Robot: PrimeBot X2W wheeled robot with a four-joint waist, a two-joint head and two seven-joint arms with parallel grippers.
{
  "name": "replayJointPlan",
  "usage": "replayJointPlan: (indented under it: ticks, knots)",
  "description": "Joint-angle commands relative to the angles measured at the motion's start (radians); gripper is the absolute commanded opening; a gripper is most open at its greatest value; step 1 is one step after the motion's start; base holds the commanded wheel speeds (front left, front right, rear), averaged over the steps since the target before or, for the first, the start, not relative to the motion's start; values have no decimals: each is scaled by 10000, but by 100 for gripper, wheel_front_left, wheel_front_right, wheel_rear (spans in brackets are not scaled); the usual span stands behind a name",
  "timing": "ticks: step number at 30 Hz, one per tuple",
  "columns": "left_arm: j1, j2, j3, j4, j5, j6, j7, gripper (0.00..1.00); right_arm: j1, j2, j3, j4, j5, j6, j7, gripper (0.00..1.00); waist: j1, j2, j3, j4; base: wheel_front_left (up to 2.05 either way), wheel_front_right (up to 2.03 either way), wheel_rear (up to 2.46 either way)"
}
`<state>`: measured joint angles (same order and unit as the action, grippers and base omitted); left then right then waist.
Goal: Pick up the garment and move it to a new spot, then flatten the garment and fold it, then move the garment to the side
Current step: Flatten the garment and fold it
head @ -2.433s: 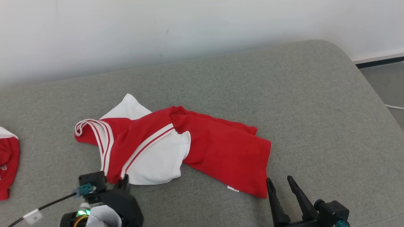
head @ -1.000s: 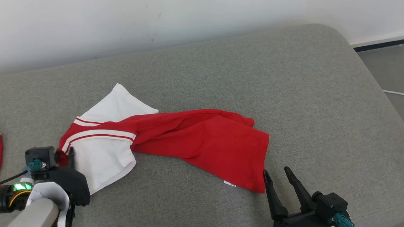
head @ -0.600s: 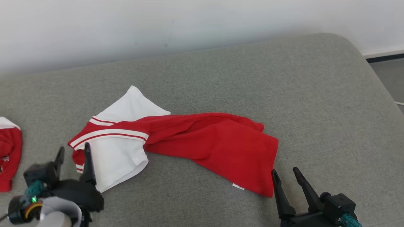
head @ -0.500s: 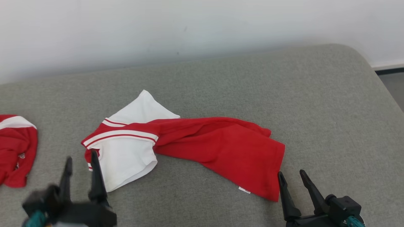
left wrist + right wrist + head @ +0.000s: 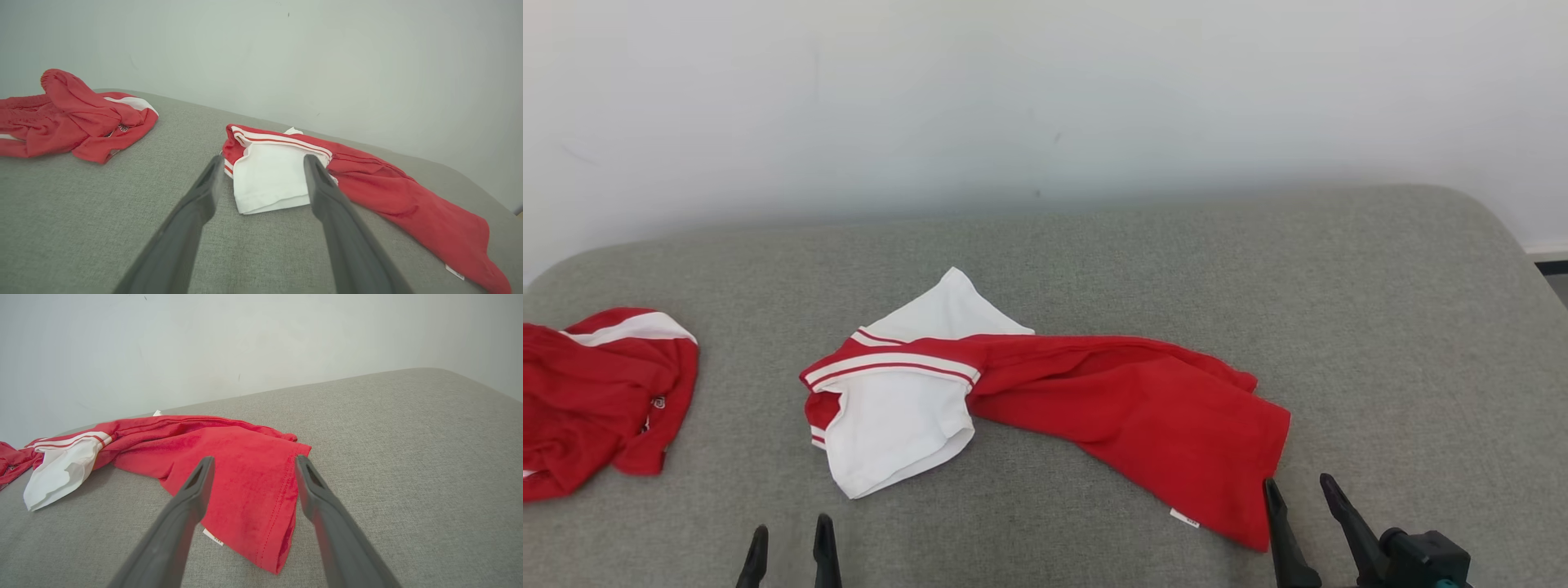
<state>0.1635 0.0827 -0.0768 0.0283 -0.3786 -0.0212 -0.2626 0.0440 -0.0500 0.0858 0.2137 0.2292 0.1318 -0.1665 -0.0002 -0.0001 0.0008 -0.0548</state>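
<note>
**Head view.**
- Item 1: the garment (image 5: 1143,408), red with a white striped panel. It lies crumpled and twisted across the middle of the grey cushion (image 5: 1380,327), not flattened and not folded. The red end points near right and the white end points left.
- Item 2: my left hand (image 5: 792,527), near left, with its fingers apart and nothing in them. It is clear of the cloth.
- Item 3: my right hand (image 5: 1297,482), near right, also spread and empty. Its tips are just beside the red hem corner.
- Item 4: a second garment (image 5: 596,400), red and heaped at the far left, well apart from the first.
- Item 5: a pale wall (image 5: 1045,98) behind.

**Left wrist view.**
- The left hand (image 5: 263,159) points at the white panel (image 5: 269,175) with its fingers wide. I judge it short of contact.

**Right wrist view.**
- The right hand (image 5: 254,458) frames the red hem, with a small label (image 5: 212,535) beside its left finger. The hem shows doubled layers.

**Hazards, as I judge them.**
- If I pinch only the top layer at the hem, the lower layer would drag and bunch.
- If I pull both ends without undoing the twist in the middle, it would tighten into a rope instead of lying flat.
- If I press too low, the fingers would dig into the soft cushion and nip the upholstery along with the cloth.
- If I close on the very edge, the hem could slip out.
</note>
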Motion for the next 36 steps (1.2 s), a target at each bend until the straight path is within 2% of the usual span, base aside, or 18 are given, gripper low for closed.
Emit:
replayJointPlan:
  ticks: [1, 4, 10, 16, 20, 24, 28, 34, 35, 36]
  knots:
    - [115, -43, 69, 44, 77, -68, -31, 100, 94, -5, -28, 8, -41, -22, 43, 100, 2, 1, -93, 85, 0, 0, 0]
    - [291, -195, 321, 113, 322, -411, -31, 100, 54, -75, -111, -81, 42, -22, 228, 100, 2, 1, -137, 130, 0, 0, 0]
    - [345, -305, 660, 188, 580, -668, -31, 100, -419, -362, -318, -177, 248, -22, 1030, 100, 2, 1, -93, 141, 0, 0, 0]
    - [59, -326, 650, 247, 548, -833, -32, 100, -1601, -640, -783, 333, 581, -22, 3281, 100, 2, 1, 171, 105, 0, 0, 0]
    - [-147, -328, 509, 305, 449, -918, -32, 100, -2547, -611, -1272, 1053, 802, -22, 5112, 100, 2, 1, 487, 248, 0, 0, 0]
    - [-384, -325, 493, 374, 490, -960, -32, 100, -3324, -369, -1987, 1763, 806, -22, 6212, 100, 2, 1, 826, 455, 0, 0, 0]
    - [-486, -326, 587, 377, 562, -1020, -32, 100, -3819, -162, -2284, 2271, 872, -22, 6491, 100, 2, 1, 1075, 621, 0, 0, 0]
    - [-637, -328, 695, 333, 594, -1038, -32, 100, -4174, -40, -2209, 2715, 930, -22, 6423, 100, 2, 1, 1271, 732, 0, 0, 0]
    - [-654, -328, 696, 336, 603, -1049, -32, 100, -4194, -30, -2172, 2761, 883, -22, 6377, 85, 2, 1, 1284, 744, 0, 0, 0]
    - [-670, -328, 701, 340, 604, -1056, -32, 100, -4233, -20, -2128, 2773, 848, -22, 6266, 48, 2, 1, 1295, 754, 0, 0, 0]
